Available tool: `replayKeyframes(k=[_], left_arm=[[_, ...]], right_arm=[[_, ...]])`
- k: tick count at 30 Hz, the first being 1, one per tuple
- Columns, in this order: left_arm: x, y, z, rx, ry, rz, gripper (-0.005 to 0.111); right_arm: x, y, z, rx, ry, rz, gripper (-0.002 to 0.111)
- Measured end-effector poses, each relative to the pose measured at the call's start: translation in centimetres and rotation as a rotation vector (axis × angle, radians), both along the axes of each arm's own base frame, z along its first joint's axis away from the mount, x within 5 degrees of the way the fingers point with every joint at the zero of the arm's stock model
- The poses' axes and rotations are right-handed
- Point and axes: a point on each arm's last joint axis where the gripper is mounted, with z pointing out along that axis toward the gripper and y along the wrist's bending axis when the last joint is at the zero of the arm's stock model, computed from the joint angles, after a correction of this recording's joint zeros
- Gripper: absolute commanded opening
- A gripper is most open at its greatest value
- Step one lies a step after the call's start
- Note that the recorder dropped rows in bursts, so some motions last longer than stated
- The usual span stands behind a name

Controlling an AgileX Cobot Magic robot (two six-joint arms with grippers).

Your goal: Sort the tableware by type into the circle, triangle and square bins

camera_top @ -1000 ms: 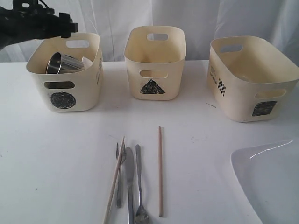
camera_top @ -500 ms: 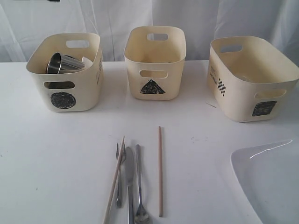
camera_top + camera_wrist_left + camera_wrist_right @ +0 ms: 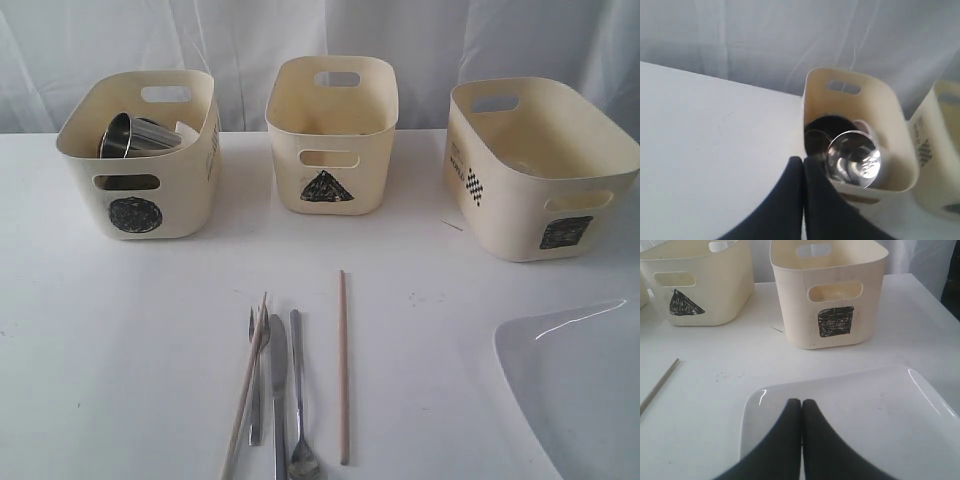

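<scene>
A white table point(image 3: 120, 330) before a pale curtain point(image 3: 240, 40) carries three cream plastic tubs in a row: the wide square-marked tub point(image 3: 540, 170) on the right, the circle-marked tub point(image 3: 140, 160) on the left and the triangle-marked tub point(image 3: 332, 135) between them. A white plastic plate point(image 3: 580, 390) lies at the near right corner, well apart from the cutlery.

The left gripper point(image 3: 803, 161) hangs over the circle-marked tub's rim with its jaws pressed together on nothing. The right gripper point(image 3: 801, 402) is closed and empty over the plate.

A shiny steel mug point(image 3: 135, 137) lies on its side inside the circle-marked tub, mouth toward the left. In front of the triangle-marked tub a steel knife point(image 3: 278, 400), steel spoon point(image 3: 298, 400), steel fork point(image 3: 255, 400) and two thin wooden chopsticks lie lengthwise, pointing toward the tubs. The slanted chopstick point(image 3: 245, 390) crosses the fork, and the straight chopstick point(image 3: 343, 365) lies alone beside the spoon
</scene>
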Motion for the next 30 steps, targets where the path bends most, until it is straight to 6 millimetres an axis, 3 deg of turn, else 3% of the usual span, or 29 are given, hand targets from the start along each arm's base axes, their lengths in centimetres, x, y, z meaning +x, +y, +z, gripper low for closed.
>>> replayKeyframes(k=[4,11,17,20,23,27,30], left_arm=[[-3.1,-0.3,2.9,-0.142,-0.131,0.033,0.0],[-7.6,-1.8,5.6,0.272,-0.307,-0.084,0.0],[-9.0,-2.6,5.9,0.341,-0.33,-0.144,0.0],[-9.3,-2.7,4.6,0.311,-0.293,-0.154,0.0],[-10.0,-2.4,1.4,0.251,-0.198,-0.097,0.0],[-12.8,-2.5,-3.7,0.111,-0.123,0.008,0.0],[-15.0,-1.7,-6.8,-0.034,-0.161,0.205,0.0]], right_arm=[[0.0,0.0,0.0,0.0,0.0,0.0,0.0],[0.0,0.0,0.0,0.0,0.0,0.0,0.0],[0.0,0.0,0.0,0.0,0.0,0.0,0.0],[0.0,0.0,0.0,0.0,0.0,0.0,0.0],[0.0,0.0,0.0,0.0,0.0,0.0,0.0],[0.0,0.0,0.0,0.0,0.0,0.0,0.0],[0.0,0.0,0.0,0.0,0.0,0.0,0.0]])
